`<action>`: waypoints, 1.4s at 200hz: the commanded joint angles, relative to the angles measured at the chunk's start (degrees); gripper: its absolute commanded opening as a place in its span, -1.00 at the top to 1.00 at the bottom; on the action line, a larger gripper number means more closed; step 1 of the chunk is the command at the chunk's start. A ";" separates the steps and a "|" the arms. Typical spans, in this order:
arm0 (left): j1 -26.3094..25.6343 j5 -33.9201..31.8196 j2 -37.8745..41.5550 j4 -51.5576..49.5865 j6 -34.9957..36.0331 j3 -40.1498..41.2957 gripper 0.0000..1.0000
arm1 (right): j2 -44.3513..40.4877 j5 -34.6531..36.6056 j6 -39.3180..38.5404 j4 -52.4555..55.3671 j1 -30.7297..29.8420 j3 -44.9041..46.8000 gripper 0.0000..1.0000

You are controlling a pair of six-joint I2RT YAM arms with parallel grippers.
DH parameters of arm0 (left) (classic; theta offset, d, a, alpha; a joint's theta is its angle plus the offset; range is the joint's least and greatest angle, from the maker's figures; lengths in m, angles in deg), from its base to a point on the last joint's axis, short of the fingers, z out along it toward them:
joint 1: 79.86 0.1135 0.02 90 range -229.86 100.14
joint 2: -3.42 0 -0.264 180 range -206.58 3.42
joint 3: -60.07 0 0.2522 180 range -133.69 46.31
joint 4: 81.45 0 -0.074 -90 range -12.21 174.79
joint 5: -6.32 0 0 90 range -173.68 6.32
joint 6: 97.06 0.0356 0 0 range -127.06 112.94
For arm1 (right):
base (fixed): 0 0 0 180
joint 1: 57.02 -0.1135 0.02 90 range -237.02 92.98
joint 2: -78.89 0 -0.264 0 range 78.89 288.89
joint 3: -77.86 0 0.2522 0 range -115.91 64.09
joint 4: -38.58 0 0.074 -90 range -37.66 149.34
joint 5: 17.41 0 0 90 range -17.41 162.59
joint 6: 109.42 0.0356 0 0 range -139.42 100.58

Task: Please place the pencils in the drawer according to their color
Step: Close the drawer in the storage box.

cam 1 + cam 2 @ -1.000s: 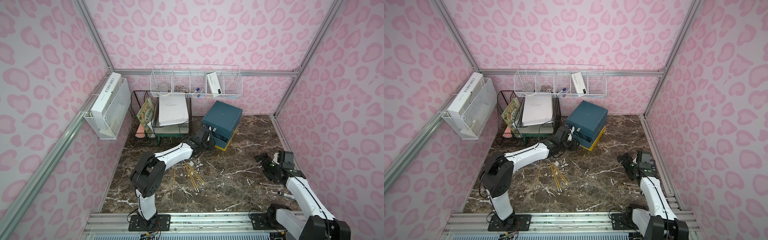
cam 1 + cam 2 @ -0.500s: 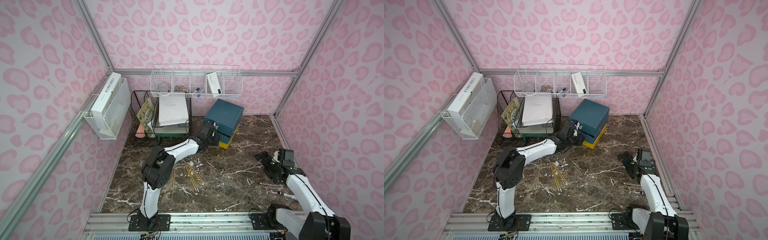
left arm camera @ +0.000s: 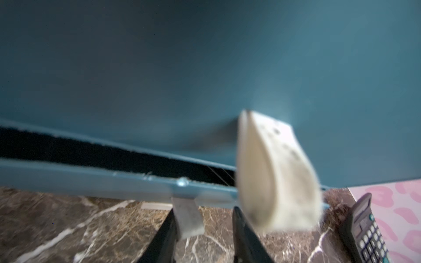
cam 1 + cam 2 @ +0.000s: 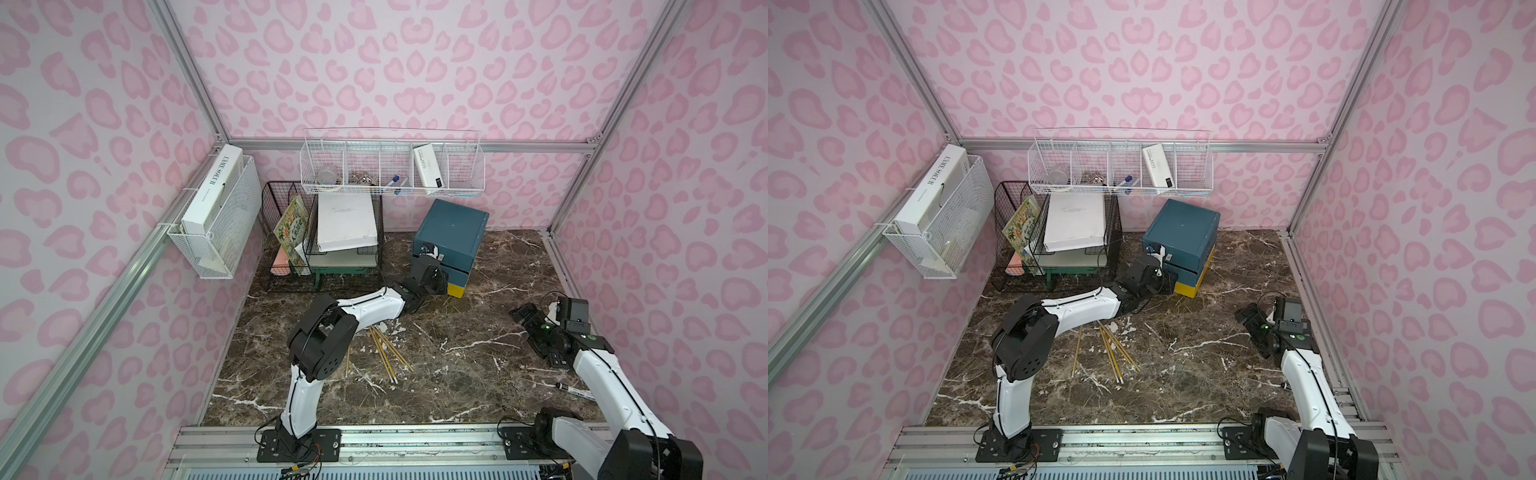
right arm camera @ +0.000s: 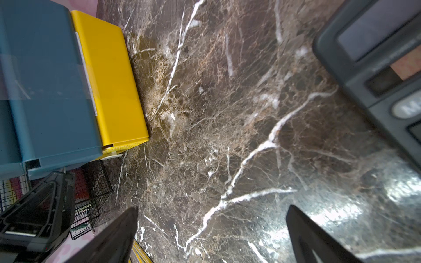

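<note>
L claw (image 3: 209, 216) is at the front of the drawer (image 4: 451, 232). Jaws narrow but not closed: a small grey handle (image 3: 187, 217) sits between the fingers, against one, w/ a gap to the other. Not clamped, as far as the wrist view shows. The handle is on a teal front standing slightly out, w/ a dark slit behind it. Can't tell which teal front. A 2nd, white handle (image 3: 275, 173) hangs blurred just beside the claw. The yellow front (image 5: 109, 79), lowest in the drawer, sticks out less.

R claw (image 5: 211, 207) is wide and holds nothing. It hangs over bare marble floor (image 5: 227, 136), well apart from the drawer on its right, w/ a calculator (image 5: 376, 57) just beside.

The pencils (image 4: 388, 353) lie loose on the floor, well apart from the drawer on its front side, near the L arm's elbow. In both top views only yellow ones can be made out, fanned in a small bunch w/ one stray alongside.

A black wire rack (image 4: 268, 208) stands near the drawer on its left.
</note>
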 commanded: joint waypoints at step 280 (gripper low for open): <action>-2.16 -7.19 13.46 -40.58 -44.95 2.40 -0.62 | -3.92 -3.71 1.22 -2.46 0.00 4.62 -1.00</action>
